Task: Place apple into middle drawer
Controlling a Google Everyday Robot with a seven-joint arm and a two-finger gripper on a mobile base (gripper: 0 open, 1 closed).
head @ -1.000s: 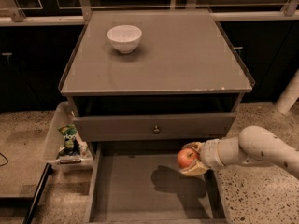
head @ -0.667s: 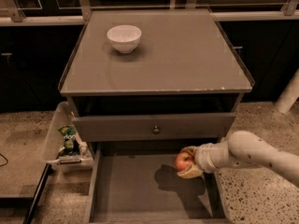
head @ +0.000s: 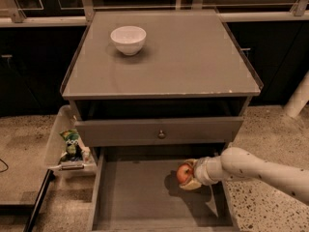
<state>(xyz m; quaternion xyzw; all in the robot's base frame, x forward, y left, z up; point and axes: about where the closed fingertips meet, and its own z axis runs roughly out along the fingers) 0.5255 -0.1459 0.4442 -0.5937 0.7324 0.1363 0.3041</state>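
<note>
The red-orange apple (head: 184,173) is held in my gripper (head: 189,176), which is shut on it. The white arm reaches in from the right. The apple hangs just above the right part of the floor of the pulled-out middle drawer (head: 140,197), a wide shallow grey-brown drawer with low side walls. A dark shadow lies on the drawer floor under the apple. Above it is the drawer front with the small round knob (head: 161,134).
A white bowl (head: 128,39) stands on the cabinet top (head: 193,57) at the back left. A clear plastic bin (head: 65,139) with a green snack bag (head: 72,144) hangs at the cabinet's left side. A white post (head: 298,98) stands at right on the speckled floor.
My gripper with the apple has moved slightly left and down, further over the middle drawer's floor.
</note>
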